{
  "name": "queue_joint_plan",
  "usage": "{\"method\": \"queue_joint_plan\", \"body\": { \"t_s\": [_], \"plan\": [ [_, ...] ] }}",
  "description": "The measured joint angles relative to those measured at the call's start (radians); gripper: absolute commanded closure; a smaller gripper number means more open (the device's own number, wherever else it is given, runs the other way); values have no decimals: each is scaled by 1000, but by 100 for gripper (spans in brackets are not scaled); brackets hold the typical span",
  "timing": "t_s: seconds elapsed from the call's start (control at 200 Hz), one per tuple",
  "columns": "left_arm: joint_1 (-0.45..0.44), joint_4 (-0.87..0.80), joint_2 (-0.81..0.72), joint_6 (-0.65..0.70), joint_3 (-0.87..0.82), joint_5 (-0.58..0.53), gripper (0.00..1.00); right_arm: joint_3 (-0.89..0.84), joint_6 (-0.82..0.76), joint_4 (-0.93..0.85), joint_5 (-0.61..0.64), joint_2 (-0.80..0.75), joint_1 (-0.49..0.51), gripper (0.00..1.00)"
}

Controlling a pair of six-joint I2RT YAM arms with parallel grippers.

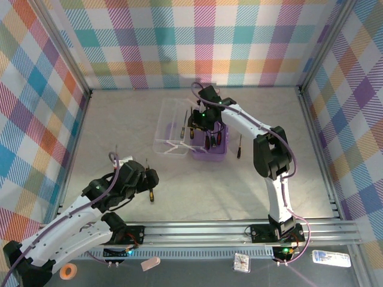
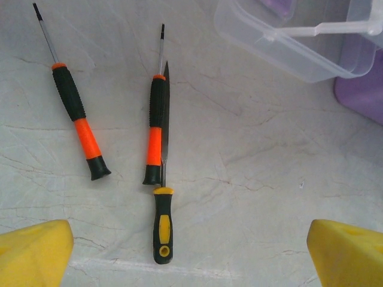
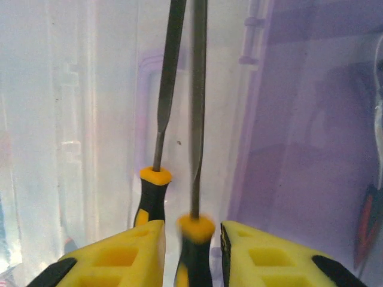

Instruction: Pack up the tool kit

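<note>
Right claw (image 3: 192, 232), jaws barely parted around a yellow-collared file (image 3: 195, 149), hangs over the tool kit (image 1: 209, 158) at the desk's (image 1: 197, 197) upper centre; left claw (image 2: 191, 257) gapes wide. Watch it: your loose file could tip, catch the rim and spill out.

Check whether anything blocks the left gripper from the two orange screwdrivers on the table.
Partly: a yellow-handled file lies against the right-hand screwdriver, handle toward the open left gripper. The left-hand screwdriver has nothing before it.
</note>
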Motion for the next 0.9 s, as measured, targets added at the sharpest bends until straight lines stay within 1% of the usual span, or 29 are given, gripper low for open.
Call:
{"method": "queue_joint_plan", "body": {
  "t_s": [0.215,0.325,0.405,0.51,0.6,0.75,0.84,0.9],
  "plan": [
    [0,-1,-4,5,-2,19,0,0,11,14,-37,0,0,69],
    [0,-1,-6,8,-2,36,6,-5,21,23,-37,-5,0,69],
    [0,-1,3,8,-4,44,11,-48,23,41,-27,-43,0,69],
    [-1,3,32,4,-24,61,18,-149,26,63,0,-143,0,68],
    [-5,6,69,5,-61,76,23,-266,26,99,29,-264,3,68],
    [-27,45,172,0,-111,113,31,-476,26,156,83,-465,9,68],
    [-45,87,224,0,-122,124,39,-590,29,180,106,-540,12,67],
    [-53,120,261,1,-122,134,43,-664,32,193,118,-574,12,67]
  ]
}}
